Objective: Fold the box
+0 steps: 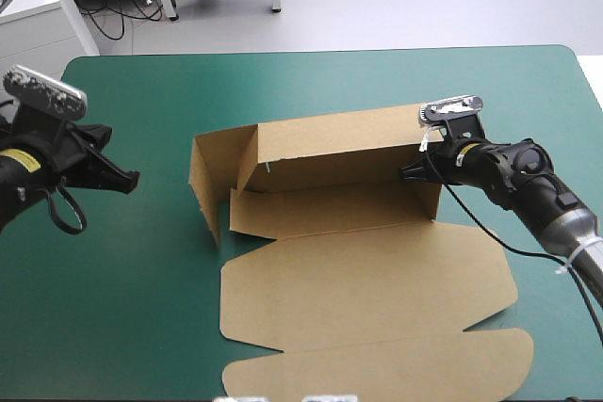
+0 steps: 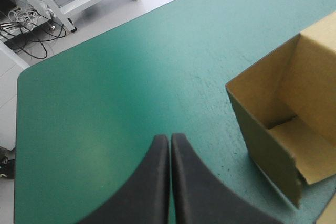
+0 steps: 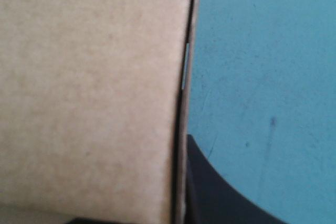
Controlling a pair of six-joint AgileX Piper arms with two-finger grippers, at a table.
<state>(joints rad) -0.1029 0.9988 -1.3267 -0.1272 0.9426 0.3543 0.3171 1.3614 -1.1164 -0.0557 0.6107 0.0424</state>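
Observation:
The brown box (image 1: 358, 270) lies mid-table with its back wall and left end wall raised and its lid flat toward the front edge. My right gripper (image 1: 415, 173) is at the box's right end, shut on the upright board there. In the right wrist view the box (image 3: 89, 93) covers one finger, and the other finger (image 3: 220, 192) presses against the board's edge at my right gripper (image 3: 181, 145). My left gripper (image 1: 127, 179) hovers left of the box, apart from it. It is shut and holds nothing, as the left wrist view shows at the left gripper (image 2: 169, 139), with the box's open left corner (image 2: 294, 129) ahead.
The teal-green cover (image 1: 141, 308) surrounds the box, with a wide strip between its left wall and the table's left edge. The table's far edge (image 1: 311, 52) runs behind the box, and the right edge lies just beyond my right arm.

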